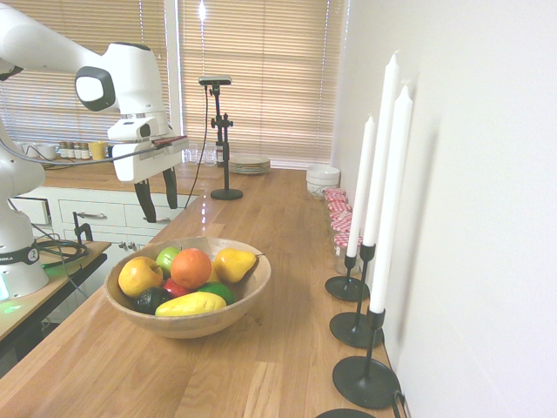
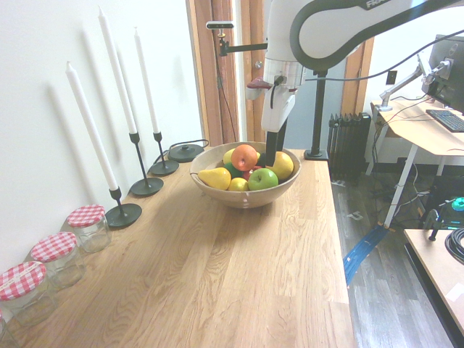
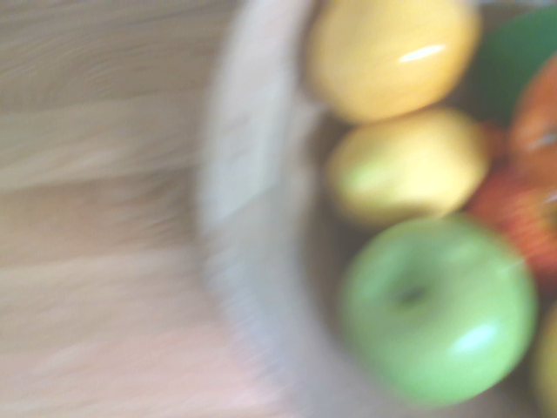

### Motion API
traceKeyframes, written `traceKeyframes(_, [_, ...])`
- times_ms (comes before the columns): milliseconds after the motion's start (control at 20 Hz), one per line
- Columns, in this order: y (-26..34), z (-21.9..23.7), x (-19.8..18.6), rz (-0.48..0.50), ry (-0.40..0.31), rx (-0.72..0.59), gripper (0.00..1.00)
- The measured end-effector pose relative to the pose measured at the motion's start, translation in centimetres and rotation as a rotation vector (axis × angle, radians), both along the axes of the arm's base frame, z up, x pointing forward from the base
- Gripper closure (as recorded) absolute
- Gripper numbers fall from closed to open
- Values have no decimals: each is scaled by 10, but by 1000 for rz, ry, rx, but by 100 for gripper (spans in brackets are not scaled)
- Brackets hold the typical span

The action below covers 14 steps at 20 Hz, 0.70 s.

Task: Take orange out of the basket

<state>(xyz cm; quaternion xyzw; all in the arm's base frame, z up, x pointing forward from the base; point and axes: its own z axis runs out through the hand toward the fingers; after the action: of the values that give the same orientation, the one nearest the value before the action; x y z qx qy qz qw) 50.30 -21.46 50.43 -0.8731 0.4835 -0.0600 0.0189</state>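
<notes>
The orange (image 1: 191,267) lies on top of the fruit pile in the light wooden basket (image 1: 202,325) on the long wooden counter. Around it sit a yellow-orange apple (image 1: 139,276), a yellow pear (image 1: 235,264), a green apple and a yellow fruit. My gripper (image 1: 157,195) hangs open and empty above the counter, just behind the basket's far left side, higher than the fruit. From the other side the orange (image 2: 245,156) shows in the basket (image 2: 245,197), with the gripper's dark fingers (image 2: 273,145) beside the apple side of the rim. The blurred wrist view shows the basket rim (image 3: 233,174) and a green apple (image 3: 435,309).
Three tall white candles in black holders (image 1: 361,379) stand along the wall to the right of the basket. Jars with red checked lids (image 2: 54,254) line the wall further on. White plates (image 1: 250,164) and bowls (image 1: 323,178) sit at the counter's far end. The counter's open edge (image 2: 335,239) runs opposite the wall.
</notes>
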Motion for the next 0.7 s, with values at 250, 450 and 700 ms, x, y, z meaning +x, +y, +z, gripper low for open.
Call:
traceKeyframes(250, [-58,-1,29,-34,18,29,0])
traceKeyframes(450, [-88,2,51,-50,32,49,0])
traceKeyframes(700, [-110,-21,74,-62,65,65,0])
